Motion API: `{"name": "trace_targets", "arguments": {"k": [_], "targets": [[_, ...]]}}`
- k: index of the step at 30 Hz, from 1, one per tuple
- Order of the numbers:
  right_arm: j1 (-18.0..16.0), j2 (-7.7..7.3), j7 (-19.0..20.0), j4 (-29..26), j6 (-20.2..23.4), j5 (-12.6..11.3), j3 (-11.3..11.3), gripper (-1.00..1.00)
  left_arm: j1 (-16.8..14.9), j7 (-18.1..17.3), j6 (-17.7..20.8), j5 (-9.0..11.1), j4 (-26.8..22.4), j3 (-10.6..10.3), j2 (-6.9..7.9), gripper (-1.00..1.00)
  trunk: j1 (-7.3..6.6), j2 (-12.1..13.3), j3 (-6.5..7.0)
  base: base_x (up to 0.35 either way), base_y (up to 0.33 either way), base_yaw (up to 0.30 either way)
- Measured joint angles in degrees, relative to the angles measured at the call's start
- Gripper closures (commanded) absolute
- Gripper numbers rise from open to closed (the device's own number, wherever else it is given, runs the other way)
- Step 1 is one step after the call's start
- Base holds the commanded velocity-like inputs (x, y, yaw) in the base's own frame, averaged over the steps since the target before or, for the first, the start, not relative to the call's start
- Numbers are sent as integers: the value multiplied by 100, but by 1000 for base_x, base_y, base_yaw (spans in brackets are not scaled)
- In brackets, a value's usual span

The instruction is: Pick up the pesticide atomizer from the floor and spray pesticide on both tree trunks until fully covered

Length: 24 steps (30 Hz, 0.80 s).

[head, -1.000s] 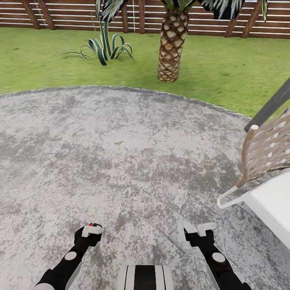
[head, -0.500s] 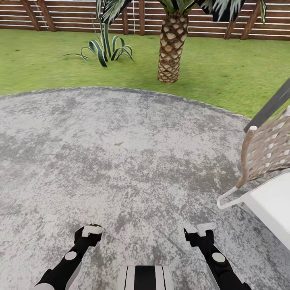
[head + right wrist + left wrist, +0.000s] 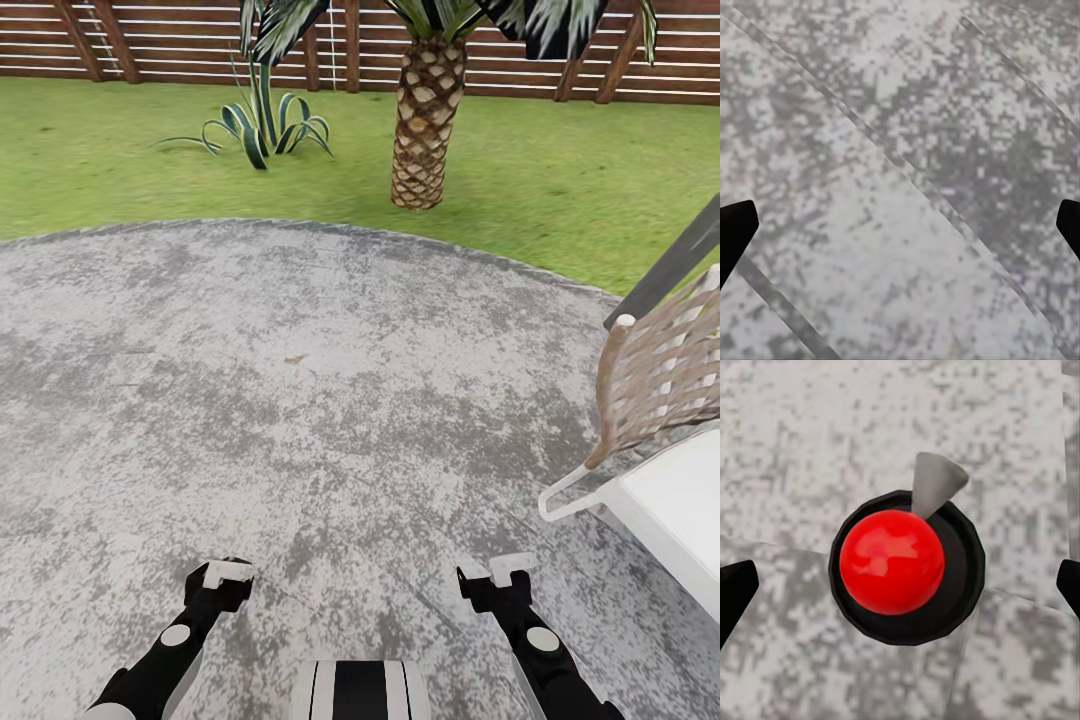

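On the grey patio (image 3: 330, 400), the robot's left gripper (image 3: 228, 572) hangs directly over the pesticide atomizer (image 3: 904, 566), fingers spread wide either side of its red cap (a sliver of red seen from the head a second ago is now hidden under the wrist). The right gripper (image 3: 505, 572), likewise spread and empty, hovers over bare paving. The pick-up looks close; spraying has yet to begin.

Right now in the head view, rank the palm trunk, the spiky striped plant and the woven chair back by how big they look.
1. Woven chair back, though it is nearest the camera, which inflates it.
2. Palm trunk and spiky striped plant look about alike; no ranking between them.
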Motion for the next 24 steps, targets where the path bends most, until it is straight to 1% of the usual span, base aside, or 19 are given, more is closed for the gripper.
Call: {"name": "trace_targets", "arguments": {"k": [17, 18, 24], "targets": [[0, 0, 1, 0, 0, -2, 0, -100, 0, -1, -8, -1, 0, -7, 0, -100, 0, 0, 41, 0, 0, 0], [0, 0, 2, 0, 0, -2, 0, -100, 0, -1, -8, -1, 0, -8, 0, 100, 0, 0, 41, 0, 0, 0], [0, 0, 2, 0, 0, -2, 0, -100, 0, -4, -8, 10, 1, -8, 3, 100, 0, 0, 41, 0, 0, 0]]}}
